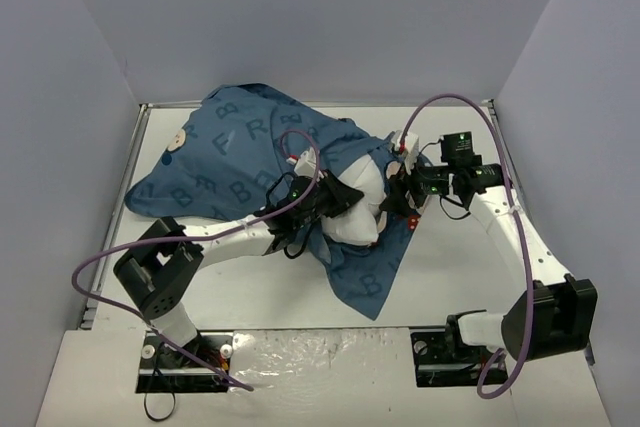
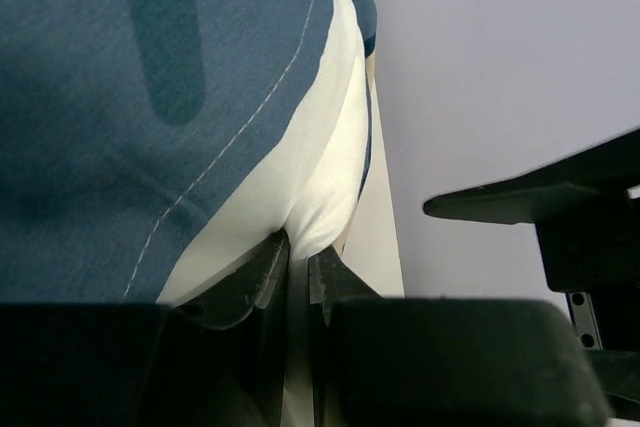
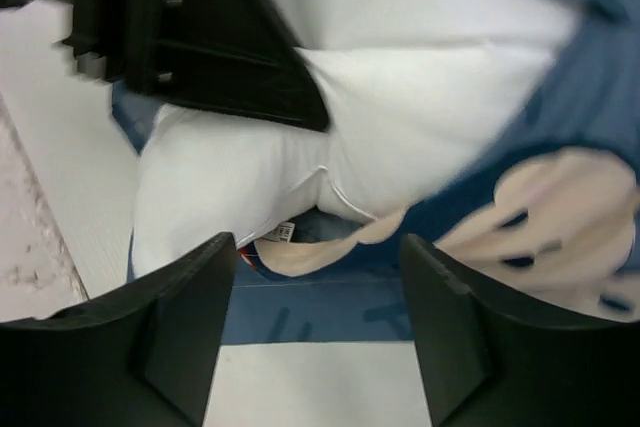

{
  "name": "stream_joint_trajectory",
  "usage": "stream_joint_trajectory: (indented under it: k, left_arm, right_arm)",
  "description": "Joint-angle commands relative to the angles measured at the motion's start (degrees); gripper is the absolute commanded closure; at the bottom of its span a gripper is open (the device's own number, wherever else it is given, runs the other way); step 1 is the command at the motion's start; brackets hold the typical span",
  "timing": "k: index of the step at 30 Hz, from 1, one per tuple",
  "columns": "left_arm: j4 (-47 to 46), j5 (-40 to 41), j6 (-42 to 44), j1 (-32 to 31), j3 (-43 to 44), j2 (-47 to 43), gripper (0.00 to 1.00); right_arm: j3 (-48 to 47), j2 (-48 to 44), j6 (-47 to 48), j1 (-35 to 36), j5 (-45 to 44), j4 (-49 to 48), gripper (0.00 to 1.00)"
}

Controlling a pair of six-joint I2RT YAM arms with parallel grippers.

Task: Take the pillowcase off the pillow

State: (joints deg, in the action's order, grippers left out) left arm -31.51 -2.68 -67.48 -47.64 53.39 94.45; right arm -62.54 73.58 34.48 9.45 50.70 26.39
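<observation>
**A:** Pale walls (image 1: 320,17) box in a white surface (image 1: 460,277). Where is the pillow on it?

**B:** Mid-surface. The pillow (image 1: 368,187) shows as a white bulge at the mouth of the case (image 1: 240,162). The case covers the rest, spreading back and to the left, with one flap lying toward the near edge.

**A:** And the pincers?

**B:** The left pincer (image 2: 298,250) is clamped on a fold of the pillow's white cloth, right beside the case's stitched hem. The right pincer (image 3: 317,242) has its fingers apart and holds nothing. It faces the pillow's bare end from close by.

**A:** What could go wrong from here?

**B:** The left hold looks thin to me, only a pinch of cloth, so a hard pull could slip it free. The hem also runs very close to that pinch. If some case is trapped along with the pillow, pulling the case would drag both. White and blue cloth both lie in front of the right pincer. If it closes on white, it would pull pillow against pillow and strip nothing.

**A:** What can't you make out?

**B:** The cloth hides how much pillow sits inside the case. From above, the left arm (image 1: 240,232) covers its own pincer and part of the mouth. The right wrist view blurs toward its right side. A small label (image 3: 281,233) at the pillow's lower edge is too small to read. The left pincer's dark body cuts off the bottom of its own view.
</observation>
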Motion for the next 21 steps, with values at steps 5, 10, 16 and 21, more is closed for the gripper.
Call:
stream_joint_trajectory:
  k: [5, 10, 16, 21]
  left_arm:
    - [-3.65, 0.39, 1.13, -1.32, 4.62, 2.66, 0.98]
    - [-4.26, 0.48, 0.95, -1.84, 4.27, 2.58, 0.98]
    - [-4.62, 1.0, 0.77, -2.2, 2.78, 0.82, 0.98]
    - [-2.59, 1.8, 2.09, -2.02, 0.93, -3.75, 0.98]
  right_arm:
    - [3.3, -1.07, -35.51, 6.8, -42.05, -11.36, 0.22]
    - [4.8, 0.5, -42.12, 9.0, -50.52, -17.07, 0.23]
    - [3.92, 6.91, -42.65, 7.52, -57.81, -22.52, 0.45]
    - [5.41, 10.96, -41.69, 2.16, -54.22, -25.07, 0.77]
